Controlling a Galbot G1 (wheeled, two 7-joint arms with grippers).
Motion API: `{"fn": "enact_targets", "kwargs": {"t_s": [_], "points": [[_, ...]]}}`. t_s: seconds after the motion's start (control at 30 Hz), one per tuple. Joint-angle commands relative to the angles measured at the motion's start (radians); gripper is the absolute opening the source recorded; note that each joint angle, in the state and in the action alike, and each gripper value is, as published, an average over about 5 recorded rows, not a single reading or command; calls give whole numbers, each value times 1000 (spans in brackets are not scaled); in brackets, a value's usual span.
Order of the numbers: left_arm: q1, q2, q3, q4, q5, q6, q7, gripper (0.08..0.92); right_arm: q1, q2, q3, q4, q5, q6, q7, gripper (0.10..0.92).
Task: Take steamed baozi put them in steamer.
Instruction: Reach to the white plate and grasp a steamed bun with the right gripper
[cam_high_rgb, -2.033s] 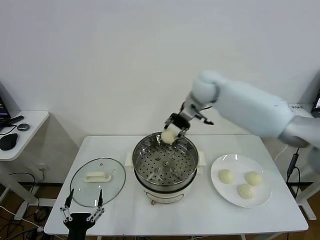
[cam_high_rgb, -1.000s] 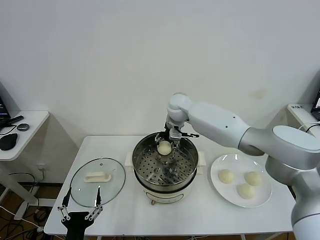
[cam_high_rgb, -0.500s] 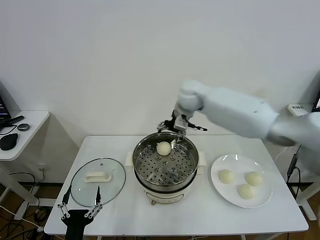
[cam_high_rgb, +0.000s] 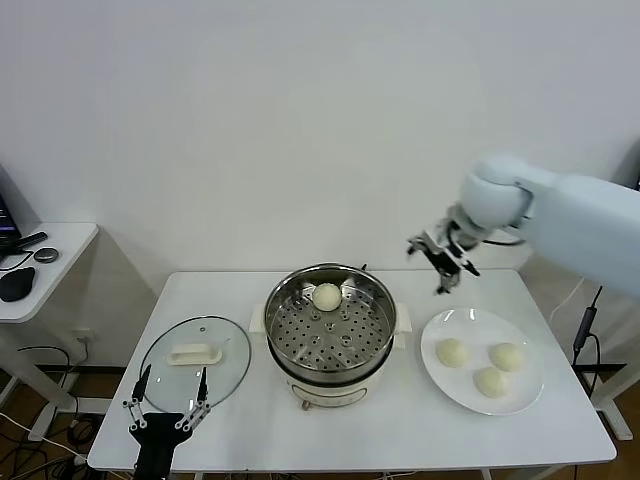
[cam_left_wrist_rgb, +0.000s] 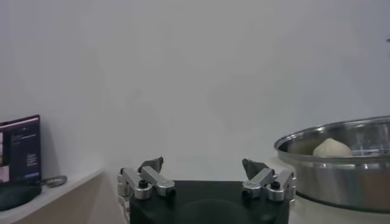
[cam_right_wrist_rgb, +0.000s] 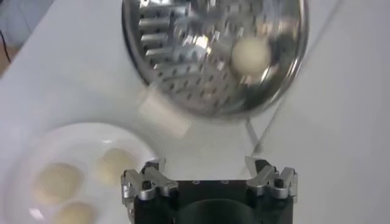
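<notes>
While one steamed baozi (cam_high_rgb: 327, 296) sits on the perforated tray at the far side of the steamer (cam_high_rgb: 331, 325), centre of the head view, the right gripper (cam_high_rgb: 441, 257) hangs empty in the air at right of centre, jaws apart, above the far edge of the white plate (cam_high_rgb: 484, 374); three buns (cam_high_rgb: 486, 366) lie on that plate at lower right, below and toward the viewer from the jaws. At bottom left the left gripper (cam_high_rgb: 166, 412) is parked with fingers spread near the glass lid (cam_high_rgb: 195, 363), far from the plate. From the left wrist, the steamer's rim (cam_left_wrist_rgb: 341, 159) fills the right edge. From the right wrist, the plate (cam_right_wrist_rgb: 79, 170) occupies the lower left, nearer the open jaws than the steamer (cam_right_wrist_rgb: 213, 52) at top.
</notes>
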Motion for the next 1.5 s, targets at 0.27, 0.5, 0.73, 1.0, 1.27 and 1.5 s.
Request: {"fn": "enact_targets", "kwargs": {"t_s": [0.27,0.5,0.73,1.0,1.27,1.5], "points": [[-19,0,-11,14,0,-8,2,823,-496,-194,292,-37,-146,-79,23,823],[-8,-3,-30,16,0,-9,2,823,-648,-114,412,-186,-222,-21,31,823],[-7,-7,-40,13,0,-7,3,823,-703,-14,464,-282,-256,8,41,823],[0,-9,-44,17,1,-8,3,823,-717,74,486,-344,-268,16,53,823],[1,-12,-44,17,3,-9,2,823,-723,97,489,-361,-284,-10,47,795],[1,-14,-40,18,5,-10,1,823,-743,105,514,-367,-299,-30,50,674]]}}
